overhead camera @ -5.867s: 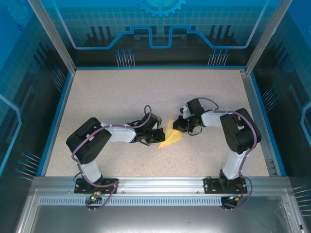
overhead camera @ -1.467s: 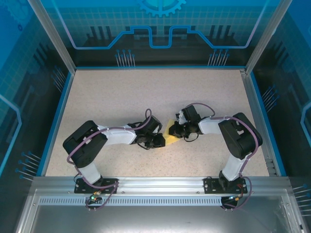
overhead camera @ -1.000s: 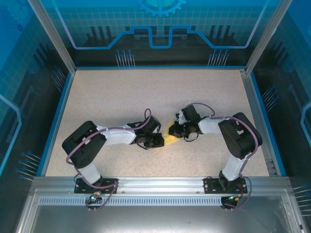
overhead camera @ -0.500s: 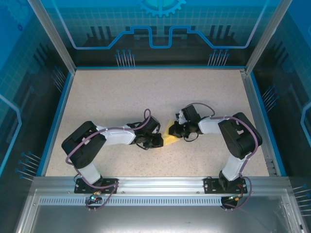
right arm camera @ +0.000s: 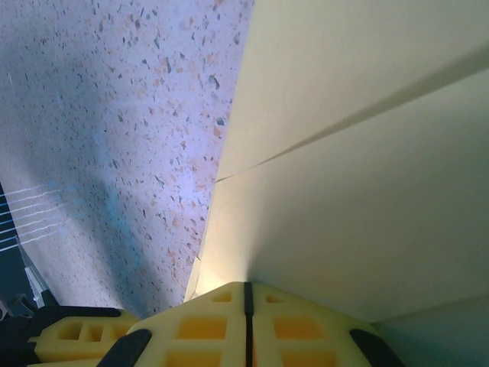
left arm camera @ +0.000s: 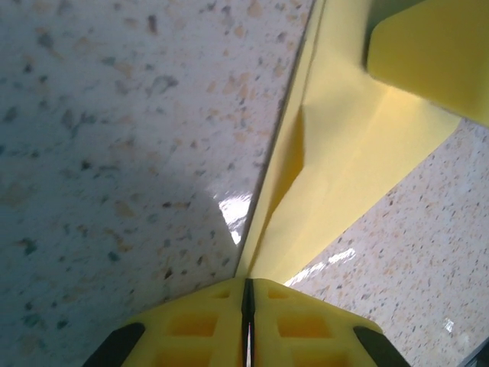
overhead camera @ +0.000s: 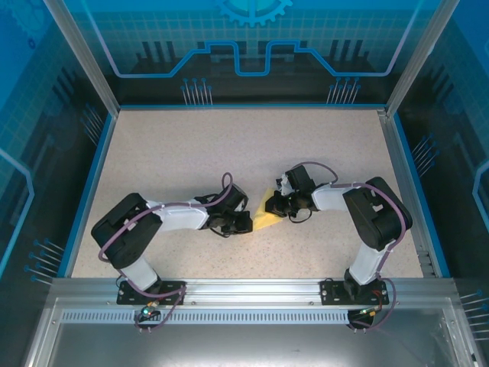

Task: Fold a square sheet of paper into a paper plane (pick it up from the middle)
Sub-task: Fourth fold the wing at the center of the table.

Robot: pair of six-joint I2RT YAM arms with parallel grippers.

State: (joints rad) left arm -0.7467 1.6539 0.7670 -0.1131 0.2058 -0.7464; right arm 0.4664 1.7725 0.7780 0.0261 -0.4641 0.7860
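The partly folded yellow sheet of paper (overhead camera: 267,218) lies mid-table (overhead camera: 229,145) between the two arms. The left gripper (overhead camera: 246,222) is slightly open at its near-left corner, and the right gripper (overhead camera: 273,205) is clamped on its far edge.

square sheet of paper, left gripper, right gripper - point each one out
square sheet of paper (overhead camera: 267,220): top external view, on its yellow middle.
left gripper (left arm camera: 246,292): left wrist view, seam between its nearly shut fingertips.
right gripper (right arm camera: 246,294): right wrist view, seam between its shut fingertips.
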